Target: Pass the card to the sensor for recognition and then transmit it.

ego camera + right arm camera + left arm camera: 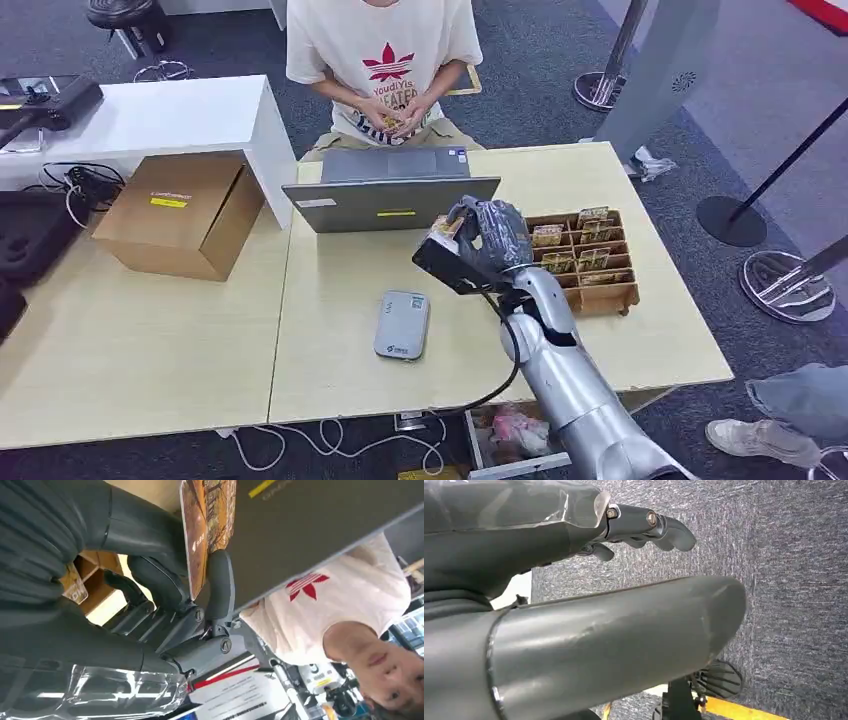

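The right hand (487, 237) is raised over the pale wooden table (330, 370), between the grey laptop (392, 190) and the wooden compartmented card rack (590, 260). It pinches a thin orange-and-gold printed card (205, 525) between the thick grey thumb and a dark finger; in the right wrist view the card is held up in front of the laptop's lid. The left hand (644, 527) hangs over grey carpet with its fingers loosely curled and nothing in them.

The small grey-white rounded sensor box (402, 324) lies flat on the table, nearer the robot and to the hand's left, well apart from the card.

Risks, as I judge them:
- The card is held by one edge only, so a quick swing toward the sensor could let it pivot or slip out.
- The hand is near the laptop's lid, and a careless turn might knock the lid.
- If the card reaches the sensor tilted or too high, recognition may fail.
- The person in a white printed T-shirt (385, 50) sits beyond the laptop, so a handover over the lid leaves little room.

Count: one card in the hand; one sensor; one laptop; one rack, with several more cards standing in it, too small to number; one brown cardboard box (180, 212); one person seated.
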